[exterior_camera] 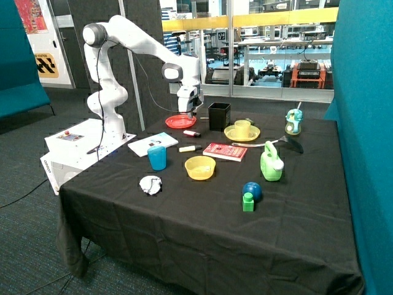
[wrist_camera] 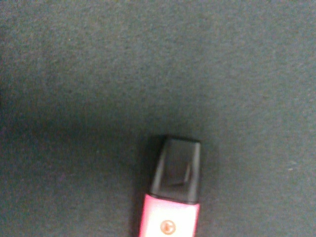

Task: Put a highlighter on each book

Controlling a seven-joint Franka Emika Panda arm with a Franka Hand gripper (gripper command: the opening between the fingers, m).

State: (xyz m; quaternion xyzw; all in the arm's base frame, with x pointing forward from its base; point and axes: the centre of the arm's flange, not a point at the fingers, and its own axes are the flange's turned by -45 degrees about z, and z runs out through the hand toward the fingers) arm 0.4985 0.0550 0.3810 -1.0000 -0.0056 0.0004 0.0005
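Observation:
The white book with a light blue cover picture (exterior_camera: 152, 144) lies on the black tablecloth near the robot's base. The smaller red book (exterior_camera: 225, 151) lies near the middle of the table. Nothing lies on either book. A pink highlighter with a black cap (exterior_camera: 191, 133) lies on the cloth between the red plate and the red book; it also shows in the wrist view (wrist_camera: 170, 197). A yellow highlighter (exterior_camera: 188, 148) lies on the cloth between the two books. My gripper (exterior_camera: 192, 115) hangs a little above the pink highlighter and holds nothing that I can see.
A red plate (exterior_camera: 180, 121) and a black box (exterior_camera: 219, 115) stand right by the gripper. A yellow plate with a cup (exterior_camera: 242, 132), a blue cup (exterior_camera: 157, 158), a yellow bowl (exterior_camera: 200, 167), a green watering can (exterior_camera: 271, 163) and small toys (exterior_camera: 250, 193) are spread around.

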